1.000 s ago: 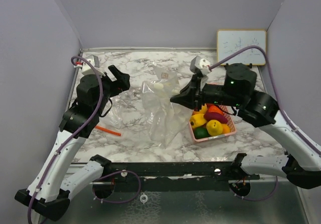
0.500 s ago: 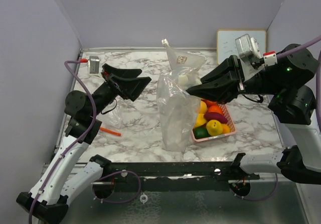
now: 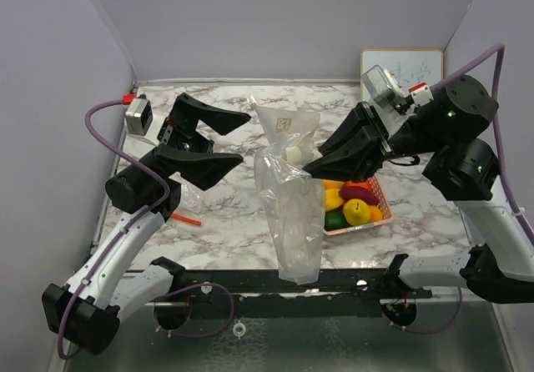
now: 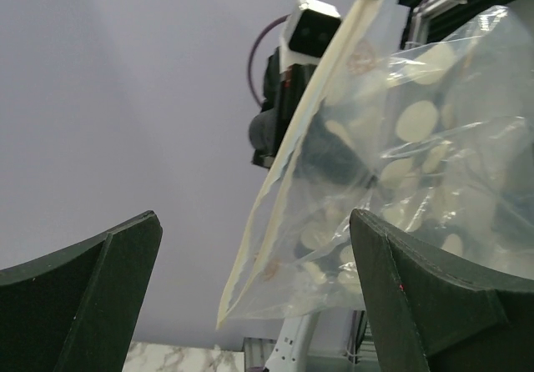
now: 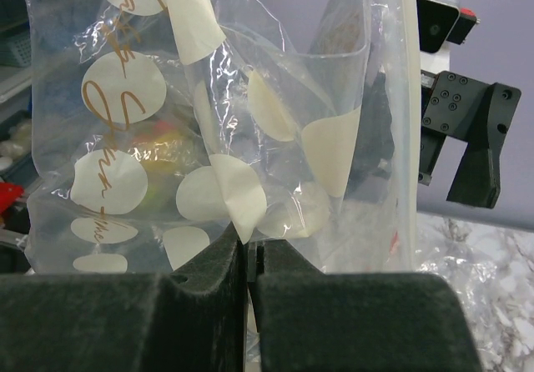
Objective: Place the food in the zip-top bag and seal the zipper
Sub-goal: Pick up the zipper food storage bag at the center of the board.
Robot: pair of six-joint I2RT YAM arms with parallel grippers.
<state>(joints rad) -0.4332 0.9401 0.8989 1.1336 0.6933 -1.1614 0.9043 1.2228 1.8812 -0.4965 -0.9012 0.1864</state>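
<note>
Quick status from us. The zip-top bag (image 3: 288,205) hangs sideways off the marble table (image 3: 225,238). The right gripper (image 3: 313,168) has its 2 fingers clamped tight on a fold of plastic at the bag's upper right side.

The left gripper (image 3: 244,138) sits just left of the bag's top with its jaws spread wide, holding nothing and not touching the bag.

The food (image 3: 355,209) is just right of the bag, piled in the pink basket (image 3: 367,228). We count yellow, red, orange, green and purple pieces.

On writing: the bag is clear with cream dots carrying brownish cursive, which we can't make out. There's also a small label near the bag's top, too tiny to read. The whiteboard (image 3: 400,76), behind and right of the bag, has only faint scribbles. An orange stick (image 3: 185,218) lies left of the bag.
</note>
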